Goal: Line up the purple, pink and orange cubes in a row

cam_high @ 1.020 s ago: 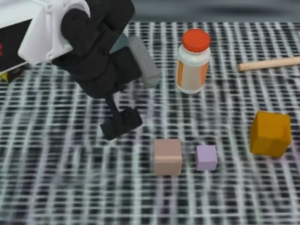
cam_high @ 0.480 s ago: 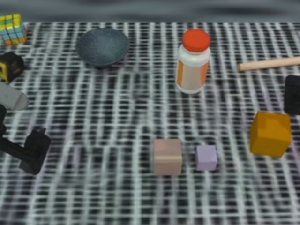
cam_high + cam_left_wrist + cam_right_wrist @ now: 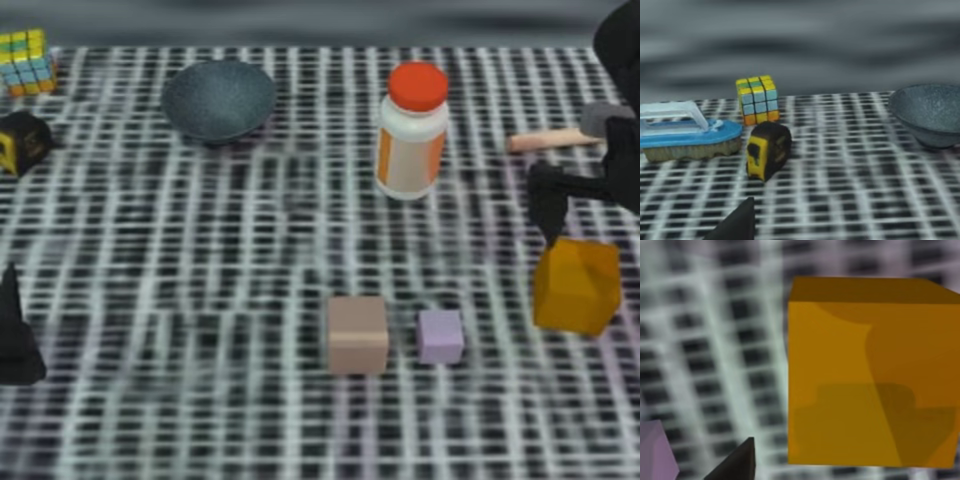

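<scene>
Top view: right claw (image 3: 560, 205) hovering just behind the orange cube (image 3: 576, 285), not touching it.
Fingers' spread I cannot tell. Orange cube sitting well apart to the right of the purple cube (image 3: 441, 336), out of line; pink cube (image 3: 357, 334) lying just left of the purple cube, the two already forming a row. Judging the right arm is lining up to grasp orange. Left claw (image 3: 18, 345) idling far left of the pink cube, its state unclear.

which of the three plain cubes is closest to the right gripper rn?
The orange cube, the largest, at the table's right edge. The right gripper hangs just above it in the top view; the pink cube and purple cube sit together mid-table.
</scene>
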Robot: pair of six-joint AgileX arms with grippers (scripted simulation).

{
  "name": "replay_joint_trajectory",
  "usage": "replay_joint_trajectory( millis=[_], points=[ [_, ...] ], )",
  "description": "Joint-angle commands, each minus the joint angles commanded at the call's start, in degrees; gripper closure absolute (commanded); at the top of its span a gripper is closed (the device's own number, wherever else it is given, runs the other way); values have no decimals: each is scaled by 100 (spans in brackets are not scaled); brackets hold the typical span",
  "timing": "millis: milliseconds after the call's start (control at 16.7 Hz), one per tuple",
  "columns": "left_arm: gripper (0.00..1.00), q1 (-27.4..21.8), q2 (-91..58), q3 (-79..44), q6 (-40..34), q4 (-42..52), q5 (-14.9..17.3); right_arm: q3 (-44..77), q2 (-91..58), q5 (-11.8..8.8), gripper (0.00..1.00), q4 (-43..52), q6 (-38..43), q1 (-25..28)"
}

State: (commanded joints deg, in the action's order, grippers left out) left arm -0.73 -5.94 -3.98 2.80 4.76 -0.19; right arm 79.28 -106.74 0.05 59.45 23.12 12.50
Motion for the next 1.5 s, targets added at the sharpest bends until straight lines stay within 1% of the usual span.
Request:
replay_joint_trajectory(
  millis=[240, 600, 780, 1080, 1200, 1380, 1500],
  points=[
    [0, 188, 594, 398, -280, -476, 19, 425, -474, 1, 0, 259, 114, 62],
    [0, 188, 594, 398, -280, -476, 19, 413, -489, 0, 0, 239, 110, 37],
    [0, 188, 594, 398, -280, -476, 19, 152, -652, 2, 0, -169, 104, 53],
    [0, 188, 594, 398, -280, -476, 19, -527, -1152, 5, 0, -1416, 130, 68],
    [0, 188, 594, 398, -280, -476, 19, -641, -1251, 6, 0, -1585, 136, 73],
    [0, 188, 594, 398, -280, -476, 19, -644, -1253, 6, 0, -1590, 136, 73],
    [0, 188, 594, 398, -280, -476, 19, -644, -1253, 6, 15, -1590, 136, 73]
  ],
)
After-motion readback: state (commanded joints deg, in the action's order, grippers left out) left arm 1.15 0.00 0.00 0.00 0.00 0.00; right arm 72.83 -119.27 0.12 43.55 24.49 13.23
